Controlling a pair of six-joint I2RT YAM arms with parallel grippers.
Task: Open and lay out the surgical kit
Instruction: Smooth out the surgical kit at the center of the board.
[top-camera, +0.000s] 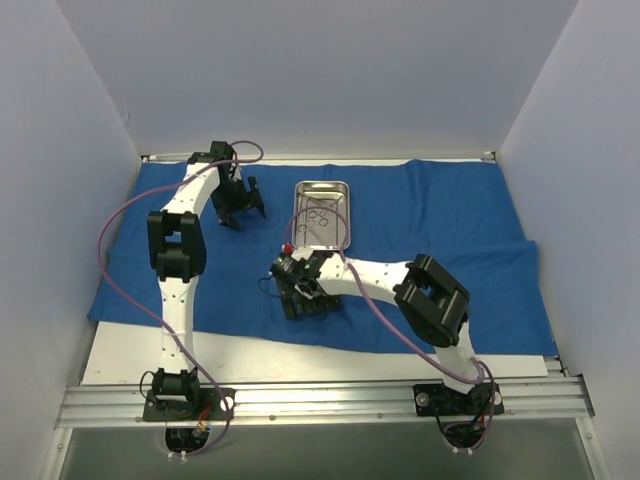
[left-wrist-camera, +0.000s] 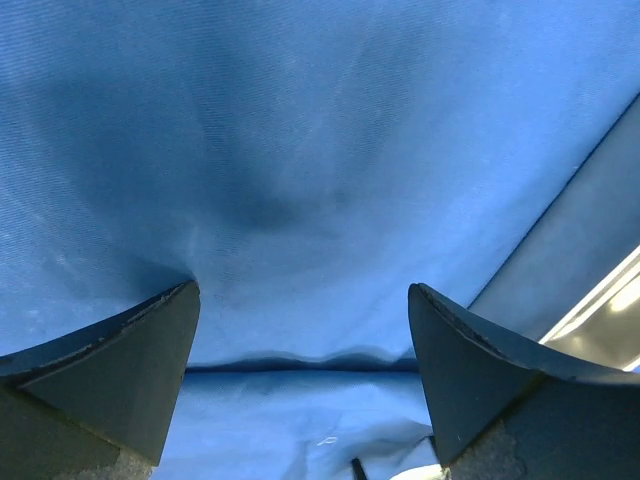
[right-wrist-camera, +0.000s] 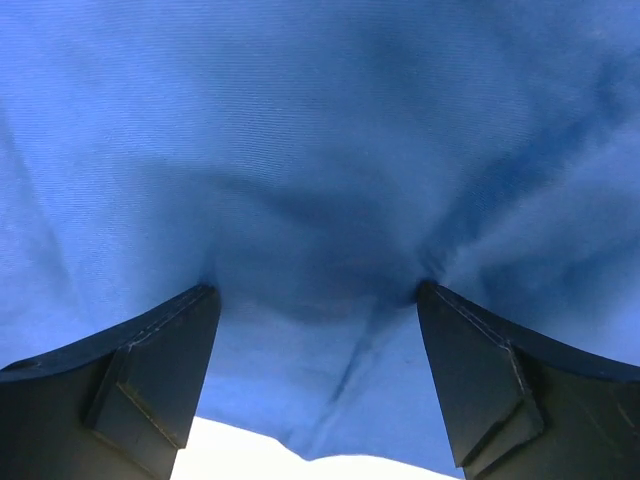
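The blue cloth wrap (top-camera: 440, 240) lies spread flat over most of the table. On it, back of centre, sits the shiny steel tray (top-camera: 341, 190), with thin scissor-like instruments (top-camera: 320, 216) inside. My left gripper (top-camera: 243, 208) is left of the tray. It is open, fingertips (left-wrist-camera: 180, 300) down on the cloth (left-wrist-camera: 300, 150), nothing between them. My right gripper (top-camera: 299, 303) is in front of the tray near the cloth's near edge. Its jaws stand wide apart, fingertips (right-wrist-camera: 205, 300) pressing into the dimpled cloth (right-wrist-camera: 320, 150), nothing pinched.
Bare white table (top-camera: 130, 360) shows in front of the cloth, and again past the cloth's edge (right-wrist-camera: 250, 460) in the right wrist view. A metal rail (top-camera: 320, 400) runs along the near side. White walls close in on three sides. A low fold (left-wrist-camera: 300, 362) crosses the cloth.
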